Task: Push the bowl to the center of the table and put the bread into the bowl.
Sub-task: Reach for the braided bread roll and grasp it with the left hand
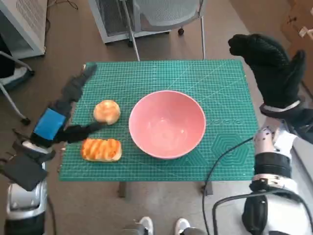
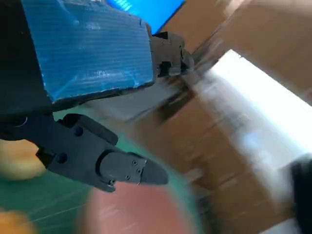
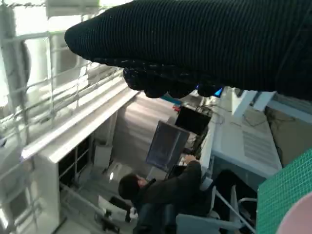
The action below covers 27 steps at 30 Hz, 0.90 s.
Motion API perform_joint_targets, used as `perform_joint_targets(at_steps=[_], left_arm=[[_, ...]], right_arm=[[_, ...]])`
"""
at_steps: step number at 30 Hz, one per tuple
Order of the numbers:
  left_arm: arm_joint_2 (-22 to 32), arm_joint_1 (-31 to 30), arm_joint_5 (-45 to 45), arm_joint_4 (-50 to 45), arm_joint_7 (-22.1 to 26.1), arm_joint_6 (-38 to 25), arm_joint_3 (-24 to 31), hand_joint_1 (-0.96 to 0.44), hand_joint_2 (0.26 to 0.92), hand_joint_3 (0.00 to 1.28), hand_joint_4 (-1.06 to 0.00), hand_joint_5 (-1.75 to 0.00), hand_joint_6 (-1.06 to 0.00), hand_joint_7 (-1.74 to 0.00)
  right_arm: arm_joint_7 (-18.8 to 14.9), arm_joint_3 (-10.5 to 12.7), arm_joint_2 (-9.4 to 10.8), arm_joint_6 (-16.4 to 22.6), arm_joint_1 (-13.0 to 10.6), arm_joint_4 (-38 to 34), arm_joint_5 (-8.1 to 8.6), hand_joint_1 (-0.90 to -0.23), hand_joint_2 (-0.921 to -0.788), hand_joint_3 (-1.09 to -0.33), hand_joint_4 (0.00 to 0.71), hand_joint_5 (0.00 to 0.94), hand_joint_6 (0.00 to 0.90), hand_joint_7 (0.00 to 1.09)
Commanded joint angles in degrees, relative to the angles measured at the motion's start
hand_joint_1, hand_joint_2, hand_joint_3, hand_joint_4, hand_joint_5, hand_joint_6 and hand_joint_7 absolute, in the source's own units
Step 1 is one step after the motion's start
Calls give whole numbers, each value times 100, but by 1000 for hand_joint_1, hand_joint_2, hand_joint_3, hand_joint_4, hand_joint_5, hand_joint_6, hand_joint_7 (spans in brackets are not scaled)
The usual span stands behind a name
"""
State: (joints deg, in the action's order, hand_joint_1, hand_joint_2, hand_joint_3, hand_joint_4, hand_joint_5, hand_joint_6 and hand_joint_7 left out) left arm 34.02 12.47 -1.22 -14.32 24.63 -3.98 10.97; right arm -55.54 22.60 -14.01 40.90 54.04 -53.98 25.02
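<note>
A pink bowl [image 1: 167, 123] stands empty near the middle of the green cutting mat [image 1: 220, 83]. Left of it lie two breads: a round bun [image 1: 106, 111] and, nearer the front, a striped oblong loaf [image 1: 101, 150]. My left hand [image 1: 61, 117] hovers over the mat's left edge, fingers spread and blurred, one finger reaching toward the round bun; it holds nothing. My right hand [image 1: 271, 68] is raised beside the mat's right edge, gloved fingers apart and empty. In the left wrist view the left hand's fingers [image 2: 112, 163] show over a pink blur of the bowl [image 2: 136, 214].
A chair [image 1: 161, 14] and a white cabinet stand behind the table. Black cables [image 1: 220, 161] hang off the table's front right. A person [image 3: 161, 195] sits at a monitor in the right wrist view. Shoes [image 1: 161, 226] show below the front edge.
</note>
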Motion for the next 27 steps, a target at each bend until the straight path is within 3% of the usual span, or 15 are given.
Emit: perform_joint_targets(at_steps=[1, 8, 17, 27], left_arm=[[1391, -50, -1103, -1871, 1020, -3188, -862, -133, 674, 24, 1, 1, -125, -81], [1255, -185, -1491, -2145, 1022, -3373, -1129, -18, 664, 12, -14, -5, -185, -52], [1328, 50, -1981, -2255, 1086, -4167, -1680, -33, 673, 11, -40, -7, -210, -29], [1427, 288, -2227, -1735, 1229, -4399, -2174, -116, 690, 13, -45, -2, -216, -10]], right_arm=[[-64, -104, -87, -1, -344, 171, -10, -646, -921, -684, 284, 10, 410, 16], [136, -114, -118, -82, -321, 75, -93, -647, -921, -686, 283, 6, 403, 10], [245, -218, -60, -107, -317, 123, -83, -644, -921, -685, 283, 4, 393, 3], [137, -260, -33, -259, -284, 36, 47, -647, -921, -679, 286, 4, 400, 6]])
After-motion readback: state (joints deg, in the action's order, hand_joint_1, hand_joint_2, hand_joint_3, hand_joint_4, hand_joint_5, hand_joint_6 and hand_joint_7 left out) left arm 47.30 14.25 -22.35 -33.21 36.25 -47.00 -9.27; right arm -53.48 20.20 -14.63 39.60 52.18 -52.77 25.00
